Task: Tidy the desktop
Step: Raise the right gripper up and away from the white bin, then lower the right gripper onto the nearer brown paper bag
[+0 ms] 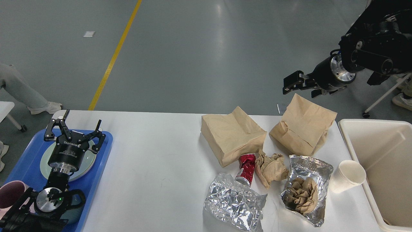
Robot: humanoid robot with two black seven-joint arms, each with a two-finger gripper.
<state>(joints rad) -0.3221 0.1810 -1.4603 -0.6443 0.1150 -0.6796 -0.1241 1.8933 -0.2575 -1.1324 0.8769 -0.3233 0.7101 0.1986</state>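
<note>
The white desktop (154, 161) spans the view. On its right half lie two brown paper bags (231, 135) (304, 125), a crushed red can (246, 168), a crumpled brown paper (272, 168), a foil sheet (233, 203), a foil wrapper with brown paper inside (305, 190) and a white paper cup (349, 175). My left gripper (74, 124) is open and empty above the pale plate (87, 161) on the blue tray (25, 167). My right gripper (294, 85) hangs empty beyond the far edge, above the right bag; its finger spread is unclear.
A cream bin (376, 167) stands at the right table end. A pink mug (11, 193) and a dark mug (75, 209) sit on the tray. A person's leg (22, 93) is at the left, and a chair base (383, 100) at the far right.
</note>
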